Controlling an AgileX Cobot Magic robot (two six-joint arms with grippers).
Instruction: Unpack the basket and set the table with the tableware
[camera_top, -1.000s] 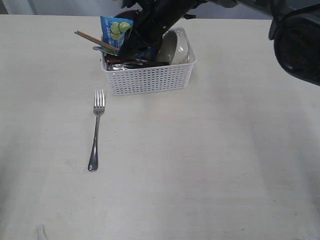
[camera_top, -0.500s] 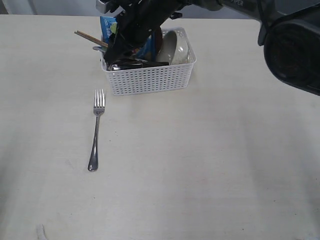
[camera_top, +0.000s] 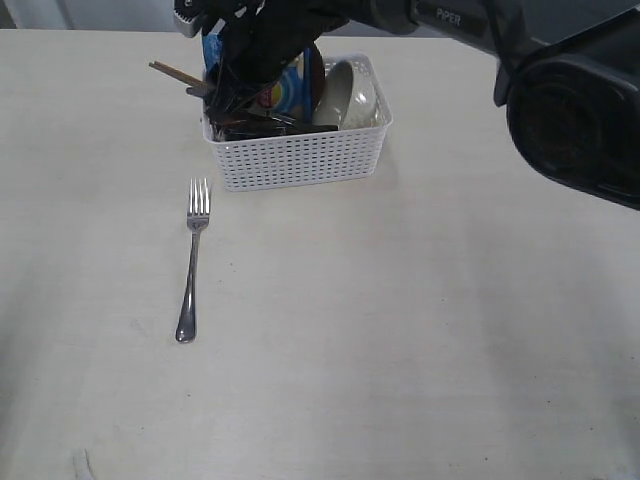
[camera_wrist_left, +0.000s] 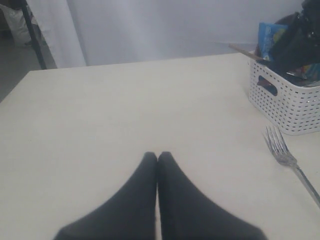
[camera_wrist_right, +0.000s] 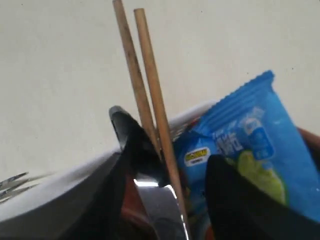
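The white lattice basket (camera_top: 300, 150) stands at the table's (camera_top: 400, 330) far middle. It holds a pale bowl (camera_top: 352, 95), a blue chip bag (camera_top: 288, 92), dark utensils and two wooden chopsticks (camera_top: 172, 73) that stick out over its left end. My right gripper (camera_top: 226, 88) reaches down into that left end. In the right wrist view it is open (camera_wrist_right: 170, 200), with the chopsticks (camera_wrist_right: 150, 100) and a shiny steel utensil (camera_wrist_right: 162, 205) between its fingers and the chip bag (camera_wrist_right: 250, 135) beside one finger. A steel fork (camera_top: 192, 262) lies on the table in front of the basket. My left gripper (camera_wrist_left: 158, 156) is shut and holds nothing.
My right arm (camera_top: 430, 15) crosses above the basket from the far right. In the left wrist view the basket (camera_wrist_left: 285, 100) and fork (camera_wrist_left: 287, 159) lie off to one side, with bare tabletop (camera_wrist_left: 125, 110) ahead and a curtain (camera_wrist_left: 165, 25) behind the table's far edge.
My right arm has swung left over the basket and its gripper has shifted to the left end, around the chopsticks. The fork and basket have not moved.
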